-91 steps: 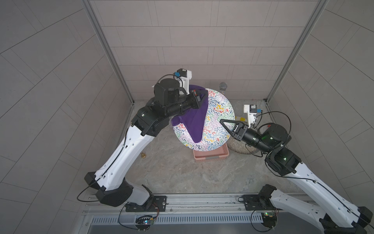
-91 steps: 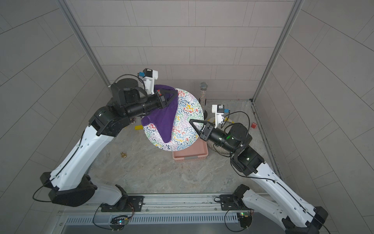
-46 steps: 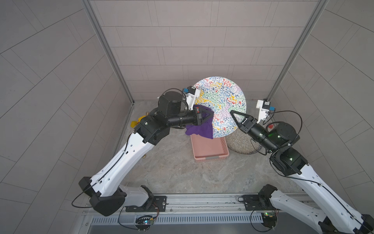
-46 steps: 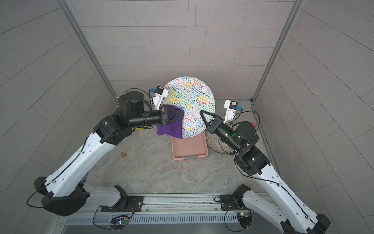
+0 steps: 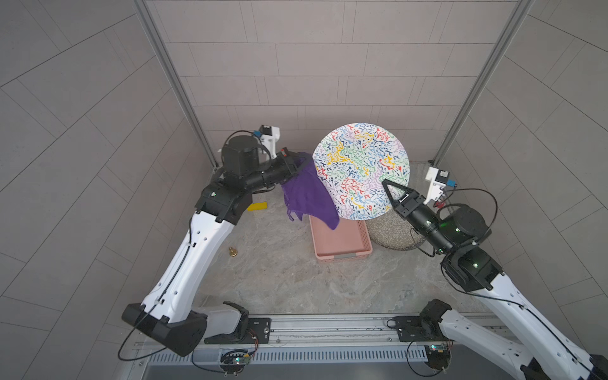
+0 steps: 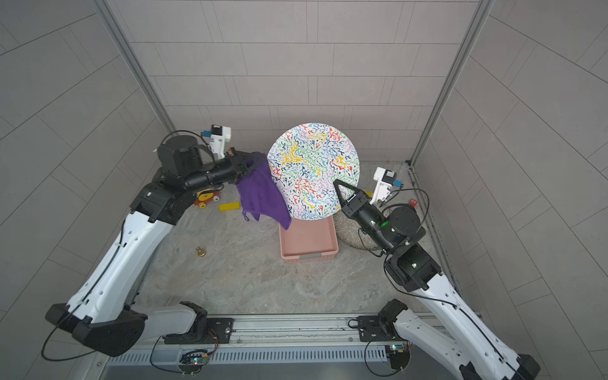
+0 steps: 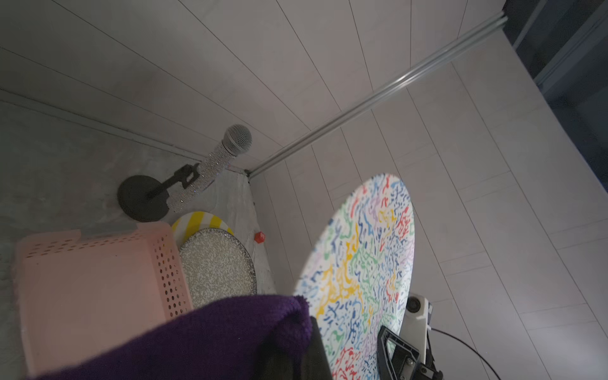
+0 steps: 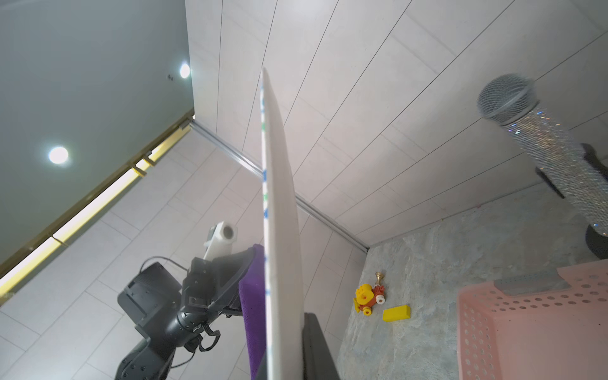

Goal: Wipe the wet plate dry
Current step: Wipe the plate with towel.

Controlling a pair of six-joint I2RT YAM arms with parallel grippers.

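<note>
We see a pink basket on the desk, low between the left gripper and the right gripper. A speckled plate lies just beside the basket, under the right gripper, partly over a yellow-striped plate. Past those, farther from both grippers, a glittery microphone leans on a stand with a round black base. A red cube sits by the wall beyond the right gripper. Below the left gripper we find a yellow block, with a toy car just beside it and a brass bell well apart.
</note>
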